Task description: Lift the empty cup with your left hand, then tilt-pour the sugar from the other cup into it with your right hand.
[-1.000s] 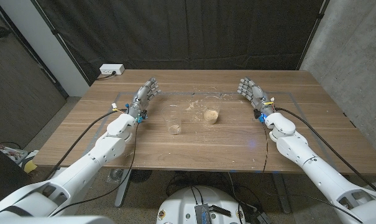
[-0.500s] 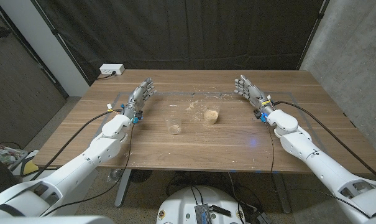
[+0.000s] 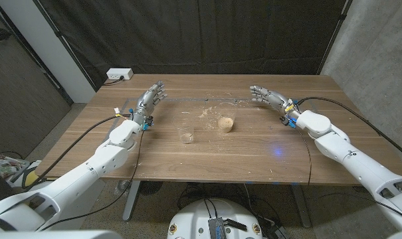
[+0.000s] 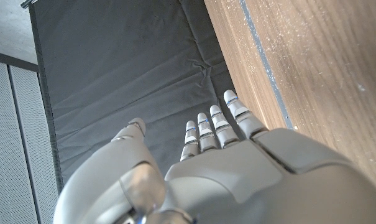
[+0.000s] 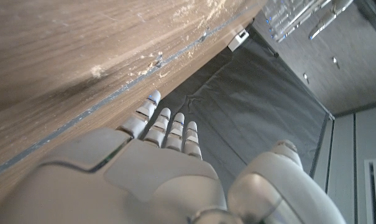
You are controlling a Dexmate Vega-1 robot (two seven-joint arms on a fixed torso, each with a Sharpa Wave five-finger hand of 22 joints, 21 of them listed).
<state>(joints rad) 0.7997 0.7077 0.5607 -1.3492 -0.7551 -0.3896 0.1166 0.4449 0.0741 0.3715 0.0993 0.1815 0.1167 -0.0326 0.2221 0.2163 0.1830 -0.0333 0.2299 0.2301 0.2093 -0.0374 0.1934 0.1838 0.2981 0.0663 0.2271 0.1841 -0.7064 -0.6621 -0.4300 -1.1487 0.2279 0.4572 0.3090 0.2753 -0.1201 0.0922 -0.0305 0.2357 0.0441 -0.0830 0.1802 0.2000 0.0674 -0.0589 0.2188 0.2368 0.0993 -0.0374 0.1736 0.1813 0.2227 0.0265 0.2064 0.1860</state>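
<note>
Empty cup [image 3: 186, 131] and sugar cup [image 3: 226, 120] both stand upright

two cups [image 3: 187, 129] [image 3: 226, 118], two hands [image 3: 151, 97] [image 3: 266, 95], one table [image 3: 207, 153].

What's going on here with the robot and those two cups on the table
Nothing is being handled yet. The robot's left hand and right hand are both open above the wooden table, one out to each side of the cups. In the middle stand an empty clear cup and, to its right, a cup with brown sugar in it. Some spilled grains lie just behind them. Neither cup has been lifted or poured.
</note>
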